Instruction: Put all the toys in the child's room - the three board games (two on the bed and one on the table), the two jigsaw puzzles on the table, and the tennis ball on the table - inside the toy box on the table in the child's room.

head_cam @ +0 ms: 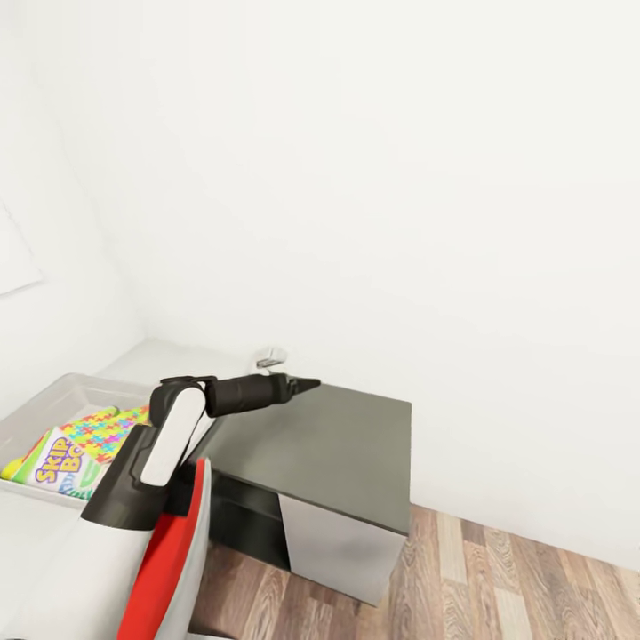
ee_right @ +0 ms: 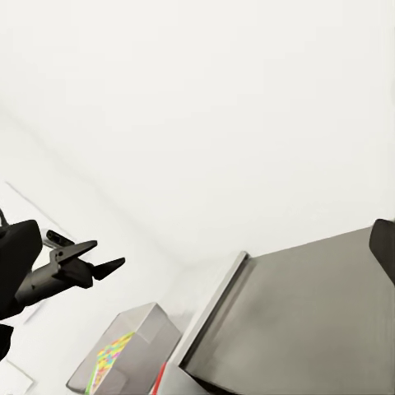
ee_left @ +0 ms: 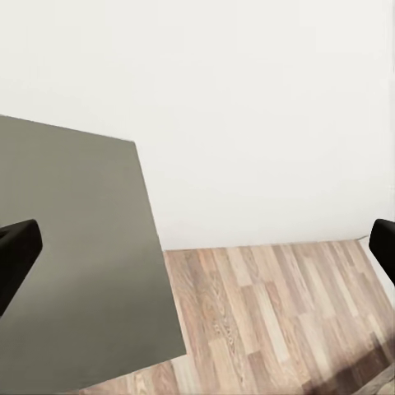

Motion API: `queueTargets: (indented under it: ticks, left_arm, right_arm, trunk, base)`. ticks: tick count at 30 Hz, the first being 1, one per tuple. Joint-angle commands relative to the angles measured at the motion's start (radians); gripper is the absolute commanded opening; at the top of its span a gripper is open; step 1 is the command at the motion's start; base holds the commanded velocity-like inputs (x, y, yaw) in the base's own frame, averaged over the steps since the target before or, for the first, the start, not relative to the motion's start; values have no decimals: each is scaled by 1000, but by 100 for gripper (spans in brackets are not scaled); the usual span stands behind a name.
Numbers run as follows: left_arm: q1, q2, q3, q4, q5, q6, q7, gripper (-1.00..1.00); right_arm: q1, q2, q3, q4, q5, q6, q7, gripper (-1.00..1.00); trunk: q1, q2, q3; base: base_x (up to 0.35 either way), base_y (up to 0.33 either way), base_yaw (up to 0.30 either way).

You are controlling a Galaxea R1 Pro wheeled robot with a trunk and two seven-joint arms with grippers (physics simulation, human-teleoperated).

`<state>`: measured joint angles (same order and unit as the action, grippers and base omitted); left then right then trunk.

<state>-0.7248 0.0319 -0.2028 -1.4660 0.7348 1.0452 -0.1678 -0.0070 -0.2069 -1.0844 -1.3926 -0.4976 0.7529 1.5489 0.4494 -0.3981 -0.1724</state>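
Toy box point(head_cam: 53, 391) sits at the head view's lower left on the pale surface point(head_cam: 169, 356), already holding the SKIP-BO board game point(head_cam: 62, 462) and a jigsaw puzzle point(head_cam: 111, 429). The left gripper point(head_cam: 300, 385) hangs above the dark cabinet point(head_cam: 338, 453) beside it, its jaws wide apart and holding nothing. The right gripper's fingertips point(ee_right: 16, 255) frame its wrist view, spread wide and empty. Judging by this, the robot is between pickups; next it must find any remaining toys.

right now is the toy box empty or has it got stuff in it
Not empty. In the head view the toy box holds the SKIP-BO game and a colourful jigsaw puzzle.
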Motion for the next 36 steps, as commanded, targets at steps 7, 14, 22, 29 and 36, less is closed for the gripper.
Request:
queueTargets:
  ticks: [7,14,22,29,36]
  left_arm:
    - [0,2,16,0,-9,2,-10,100]
    - [0,2,20,0,-9,2,-10,100]
    - [1,1,20,0,-9,2,-10,100]
    - [0,0,20,0,-9,2,-10,100]
    - [0,0,18,0,-9,2,-10,100]
  right_arm:
    - [-1,0,0,0,2,11,2,100]
    - [-1,0,-1,14,8,10,1,100]
    - [-1,0,-2,42,13,10,2,100]
    - [-2,-4,-2,46,14,11,1,100]
    - [-2,-7,-1,50,13,10,0,100]
  trunk:
    - [1,-2,9]
    - [1,-2,20]
    - [1,-2,32]
    - [1,-2,43]
    - [1,-2,54]
  base:
    - [0,-125,-145]
    - [0,-228,-161]
    - [0,-60,-170]
    - [0,-10,-173]
    - [0,-2,-175]
